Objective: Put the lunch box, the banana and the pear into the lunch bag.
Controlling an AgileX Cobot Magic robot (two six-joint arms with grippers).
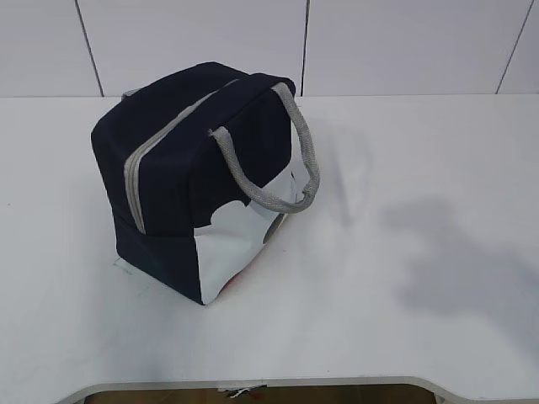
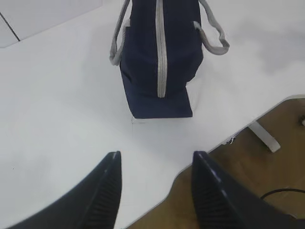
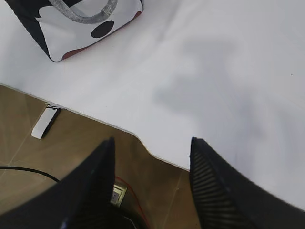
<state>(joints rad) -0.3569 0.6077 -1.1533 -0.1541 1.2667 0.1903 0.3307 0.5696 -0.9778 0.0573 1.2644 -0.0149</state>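
Both sets of fingers, left (image 2: 155, 191) and right (image 3: 152, 186), are hanging spread and empty while the boxy navy-blue fabric lunch bag (image 1: 181, 168), probably soft and light, is standing zipped on the white worktop (image 1: 404, 278) well ahead of them, best gripped at its grey strap handles (image 1: 286, 160).

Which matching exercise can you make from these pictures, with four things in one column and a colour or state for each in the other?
Things:
1. boxy navy-blue fabric lunch bag
2. grey zipper along the bag's top
3. woven strap handle
4. left gripper

States:
A. open, holding nothing
B. closed along its length
C. grey, arching beside the white side patch
D. standing on the white table

Pairs: 1-D, 2-B, 3-C, 4-A
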